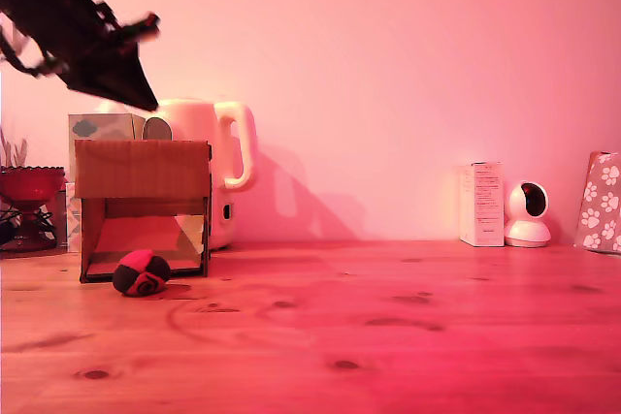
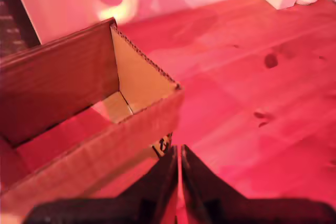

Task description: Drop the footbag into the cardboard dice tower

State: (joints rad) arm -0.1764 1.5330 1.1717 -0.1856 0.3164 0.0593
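The footbag (image 1: 142,272), a small ball of red and black panels, lies on the wooden table (image 1: 388,327) just in front of the cardboard dice tower's (image 1: 143,170) lower opening. My gripper (image 1: 146,102) hangs above the tower's top on the exterior view's left, its dark tip pointing down. In the wrist view the two dark fingers meet at the gripper (image 2: 179,150) with nothing between them, and the tower's open top (image 2: 63,82) gapes just beyond, its inside empty. The footbag is hidden in the wrist view.
A white kettle (image 1: 209,133) and a patterned tissue box (image 1: 102,126) stand behind the tower. A dark red bowl (image 1: 29,184) sits at the far left. At the back right are a white carton (image 1: 482,204), a small white camera (image 1: 528,213) and a paw-print bag (image 1: 602,203).
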